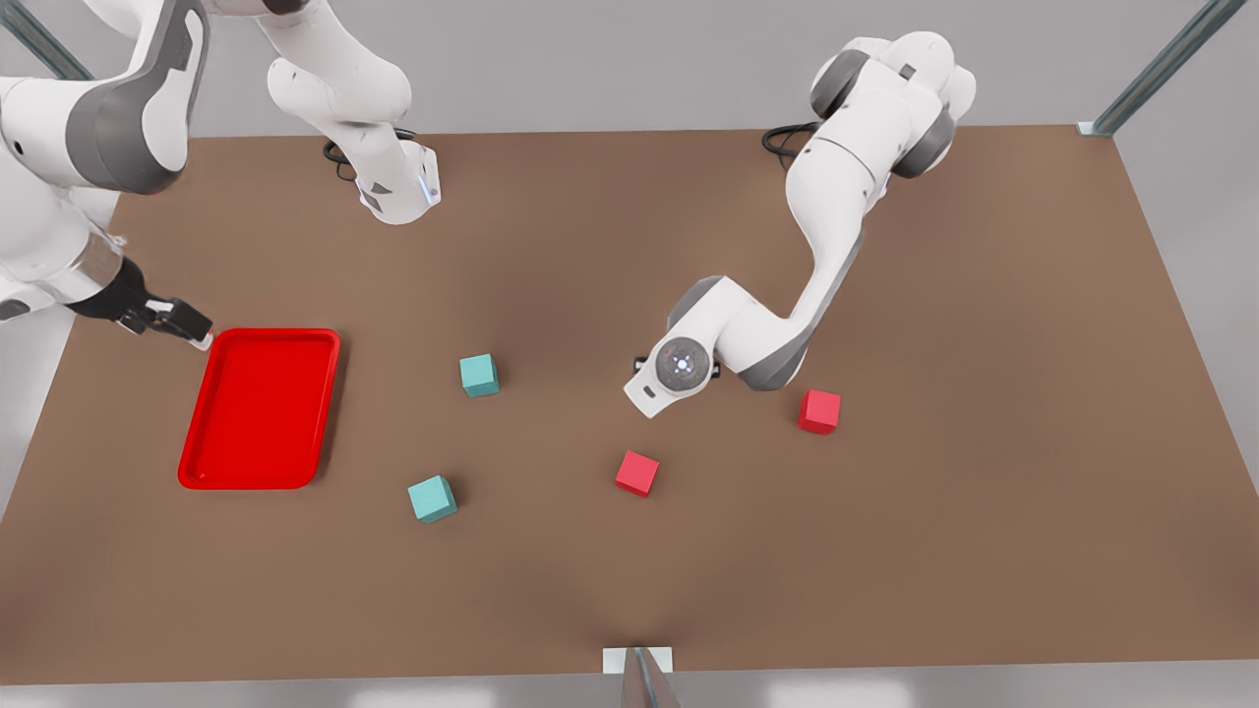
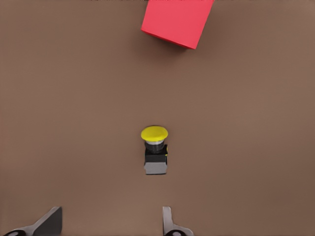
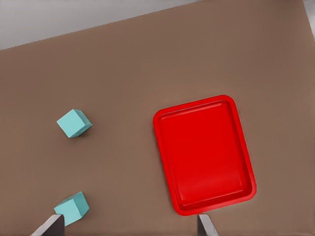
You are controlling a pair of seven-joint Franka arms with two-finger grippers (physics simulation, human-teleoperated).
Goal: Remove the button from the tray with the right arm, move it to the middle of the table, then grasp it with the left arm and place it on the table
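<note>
Jaws of both grippers stand apart, the left gripper (image 2: 110,223) above the button (image 2: 155,150), no writing legible.

Table (image 1: 629,246) bears tray (image 1: 325,339), button (image 2: 155,150), cubes (image 1: 479,375)

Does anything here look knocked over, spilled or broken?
Only the button stands out. The button lies on its side on the bare table beneath the left gripper, whose fingers are open. The red tray lies flat with nothing in it. The cubes sit scattered but undamaged.
</note>
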